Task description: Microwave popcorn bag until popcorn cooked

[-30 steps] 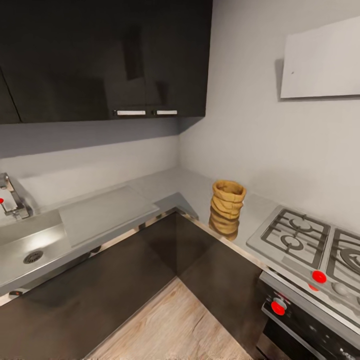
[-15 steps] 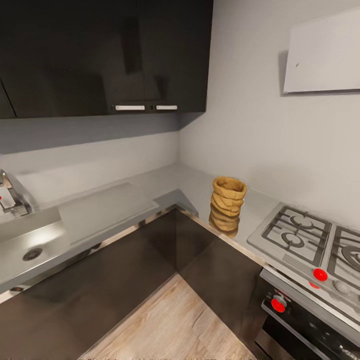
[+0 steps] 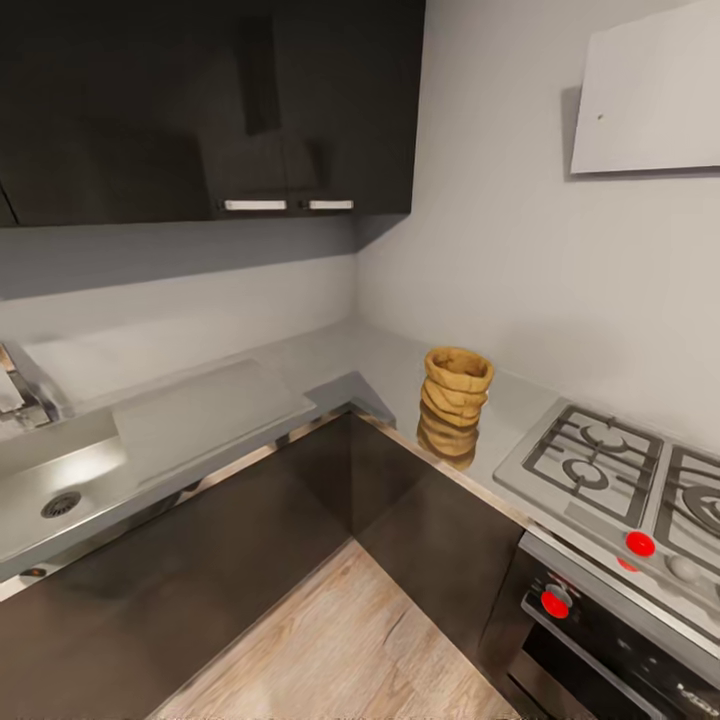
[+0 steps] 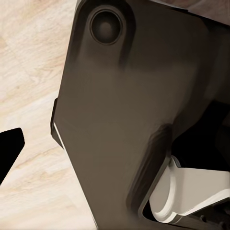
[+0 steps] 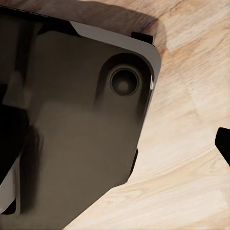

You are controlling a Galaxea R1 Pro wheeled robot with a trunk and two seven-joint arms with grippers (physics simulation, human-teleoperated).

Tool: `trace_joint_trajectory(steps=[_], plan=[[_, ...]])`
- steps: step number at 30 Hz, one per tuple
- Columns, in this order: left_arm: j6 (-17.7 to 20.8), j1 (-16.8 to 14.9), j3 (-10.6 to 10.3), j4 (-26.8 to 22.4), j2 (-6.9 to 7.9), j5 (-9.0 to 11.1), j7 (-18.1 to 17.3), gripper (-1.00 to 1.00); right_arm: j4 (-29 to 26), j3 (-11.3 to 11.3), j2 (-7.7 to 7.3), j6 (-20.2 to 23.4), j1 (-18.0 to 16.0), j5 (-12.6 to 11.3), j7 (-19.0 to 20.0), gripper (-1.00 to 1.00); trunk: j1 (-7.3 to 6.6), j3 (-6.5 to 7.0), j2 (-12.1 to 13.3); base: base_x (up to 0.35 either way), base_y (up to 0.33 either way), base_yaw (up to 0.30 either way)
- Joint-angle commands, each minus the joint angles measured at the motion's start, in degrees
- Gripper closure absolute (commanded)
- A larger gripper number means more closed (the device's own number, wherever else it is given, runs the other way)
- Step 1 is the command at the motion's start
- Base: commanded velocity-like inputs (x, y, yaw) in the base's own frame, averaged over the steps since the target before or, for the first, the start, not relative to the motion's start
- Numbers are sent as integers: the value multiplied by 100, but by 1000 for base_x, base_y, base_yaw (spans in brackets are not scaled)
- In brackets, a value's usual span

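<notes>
Kitchen corner: sink at lower left, the countertop wrapping to a stove at right. Mid-frame, the popcorn bag stands upright near the counter's edge, within easy reach. Whether either gripper is clenched, I cannot tell.

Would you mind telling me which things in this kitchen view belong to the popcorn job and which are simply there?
For the job:
- popcorn bag, standing upright
- countertop under it

Just there:
- stove with red knobs
- sink and tap
- dark wall cupboards
- wooden floor
</notes>
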Motion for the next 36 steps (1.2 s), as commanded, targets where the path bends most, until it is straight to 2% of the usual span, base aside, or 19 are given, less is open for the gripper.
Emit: trace_joint_trajectory(steps=[1,13,36], plan=[[-14,-1,8,-1,-1,21,2,-100,15,-48,-5,-16,-6,39,6,-100,0,-15,-4,0,0,0],[-14,-1,8,-1,-1,21,2,-100,22,-41,-12,-151,-6,30,0,-100,0,-65,-4,0,0,-8],[-14,-1,8,-1,-1,21,2,-100,21,-46,-7,-142,-6,30,-11,-100,0,-65,-4,0,0,-254]])
